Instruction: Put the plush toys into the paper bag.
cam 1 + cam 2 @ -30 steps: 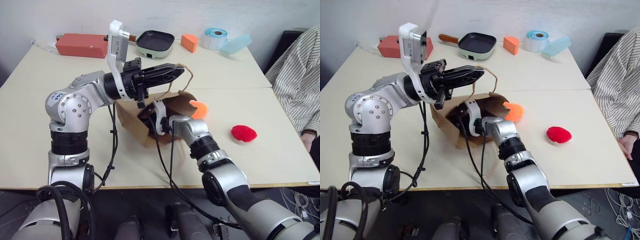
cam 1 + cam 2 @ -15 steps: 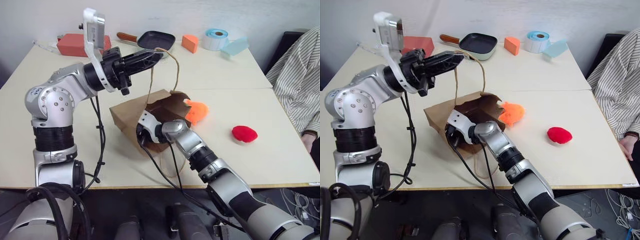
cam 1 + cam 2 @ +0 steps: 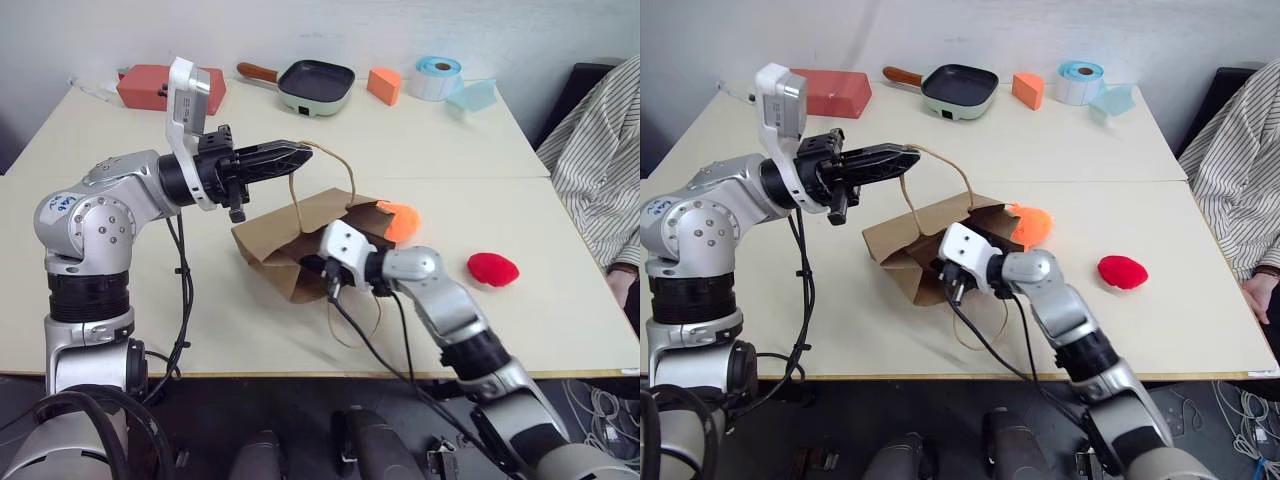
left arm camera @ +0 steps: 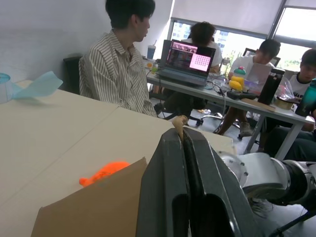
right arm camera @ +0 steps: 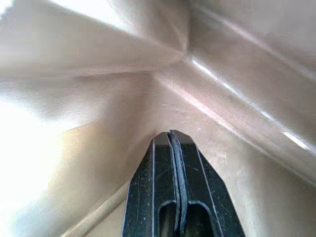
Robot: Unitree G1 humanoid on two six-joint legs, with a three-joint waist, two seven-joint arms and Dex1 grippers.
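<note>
The cream desk (image 3: 120,300) carries everything, and on it the brown paper bag (image 3: 290,232) lies tipped on its side near the middle, its mouth facing the robot and one side crumpled. Neither plush toy looks to be properly inside yet, so the task seems to be in its first half at best. The left pincer (image 3: 285,156) is pressed together on the bag's thin cord handle (image 3: 335,160), holding that loop up above the bag, which should help keep the mouth open. The right pincer (image 5: 174,163) is pressed together with nothing between its fingers, and its tip sits inside the bag against bare paper, so it carries no toy. The orange plush toy (image 3: 398,220) lies just at the far edge of the bag's mouth, touching or nearly touching the paper; whether any part of it is inside cannot be told. The smaller red plush toy (image 3: 490,268) lies on the desk well apart from the bag, on the robot's right, still to be fetched.
</note>
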